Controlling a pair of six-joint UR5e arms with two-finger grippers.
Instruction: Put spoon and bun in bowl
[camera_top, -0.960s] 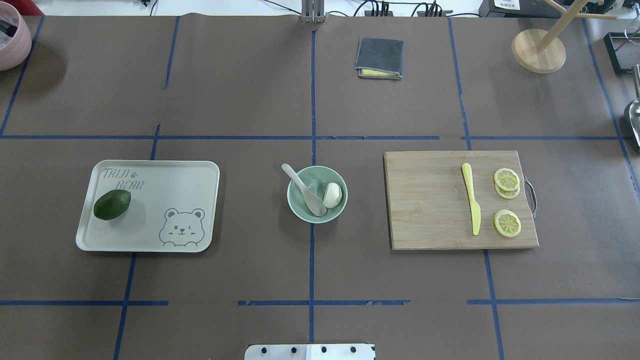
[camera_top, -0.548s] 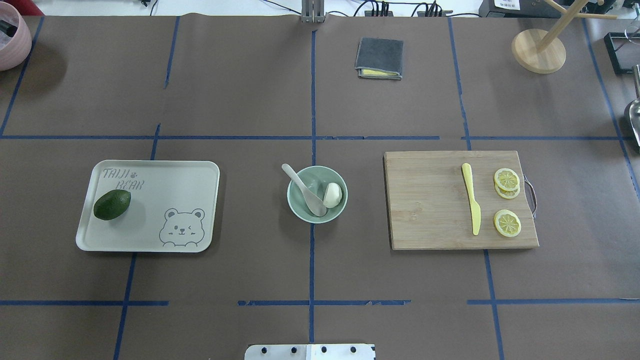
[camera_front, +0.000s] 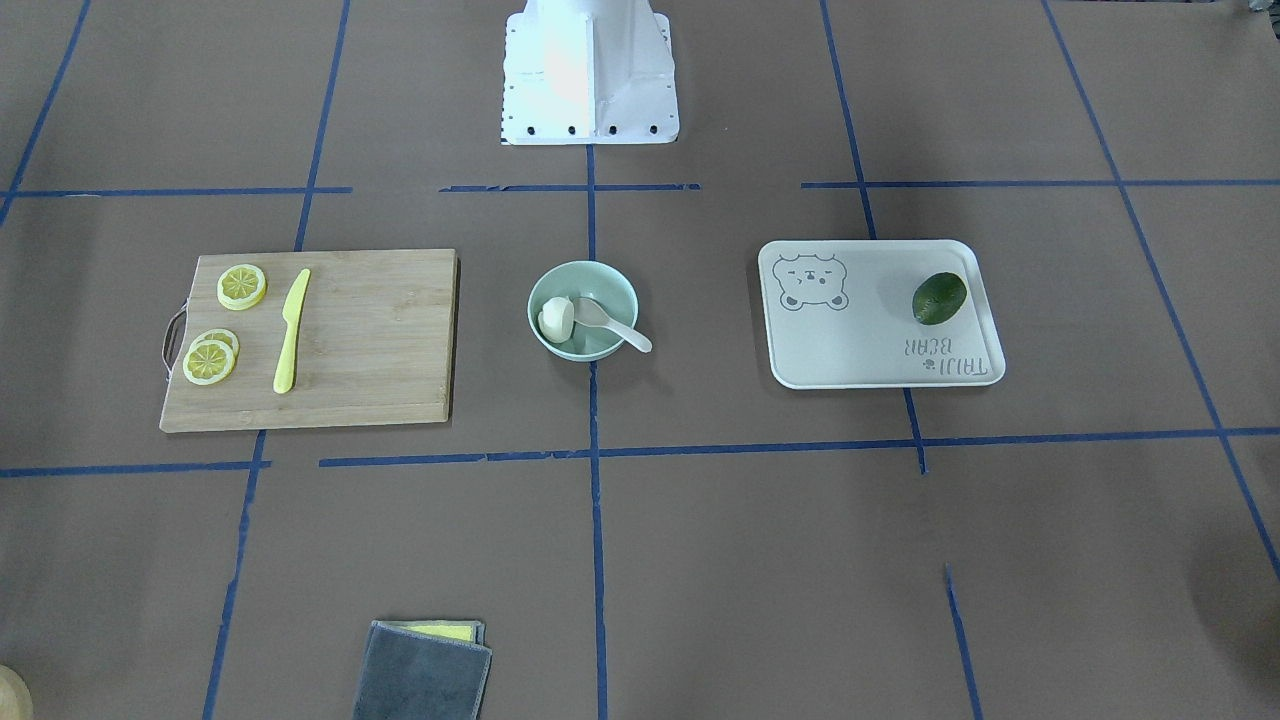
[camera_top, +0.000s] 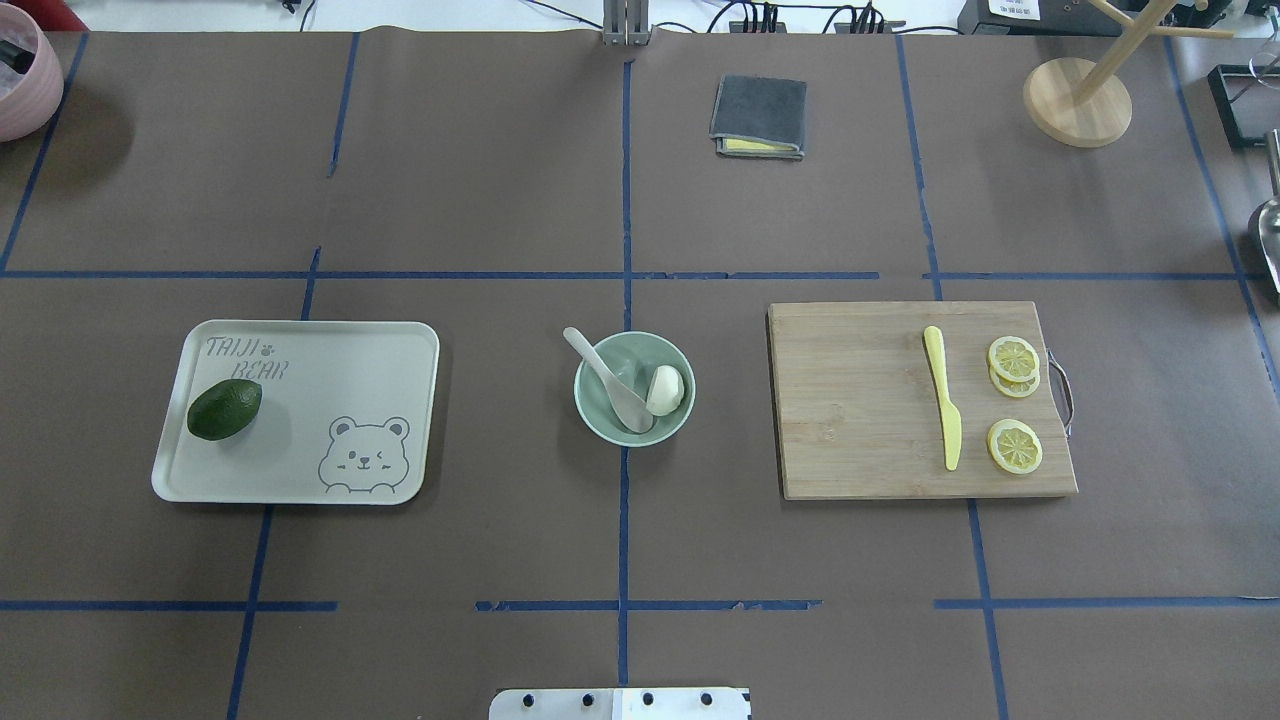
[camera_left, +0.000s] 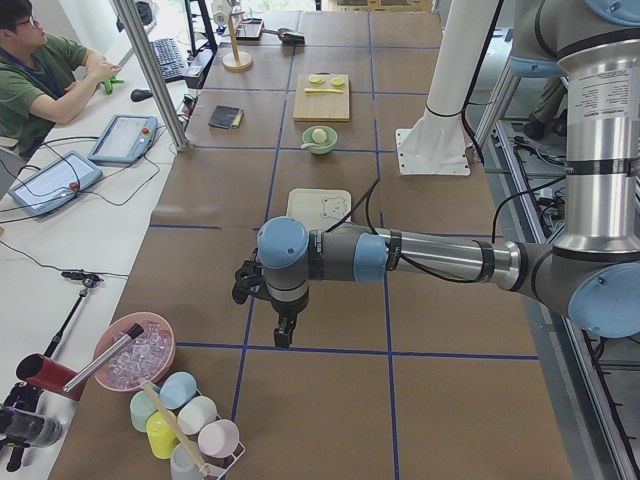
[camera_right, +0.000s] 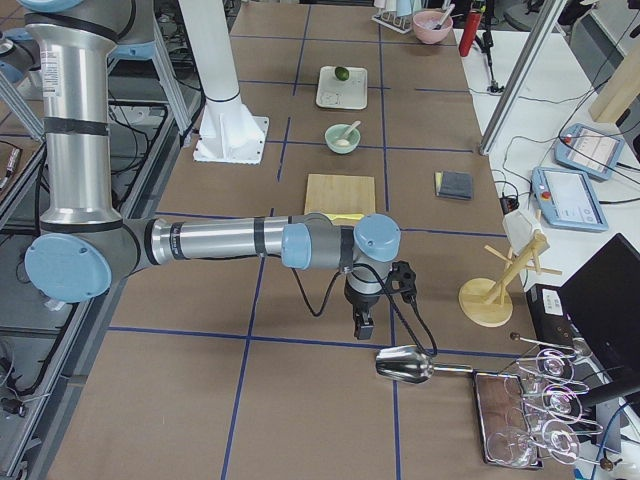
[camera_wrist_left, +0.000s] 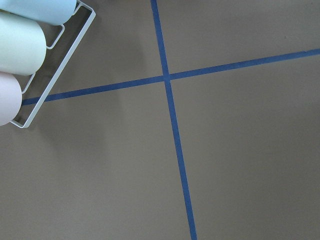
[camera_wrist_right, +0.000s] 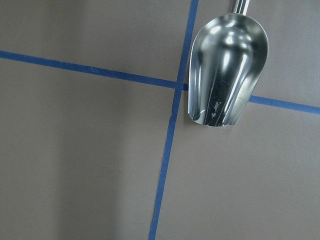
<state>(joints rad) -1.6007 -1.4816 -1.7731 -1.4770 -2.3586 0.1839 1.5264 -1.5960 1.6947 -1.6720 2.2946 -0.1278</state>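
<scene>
Both items in bowl (camera_top: 650, 350): spoon (camera_top: 605, 377) scoop-down, handle jutting over rim; bun (camera_top: 665, 390) beside scoop. Left jaws, right jaws out at opposite bench (camera_top: 500, 200) ends; both empty; clenched or released, cannot tell. Risk: any bump on overhanging handle levers spoon out or rocks bowl.
</scene>
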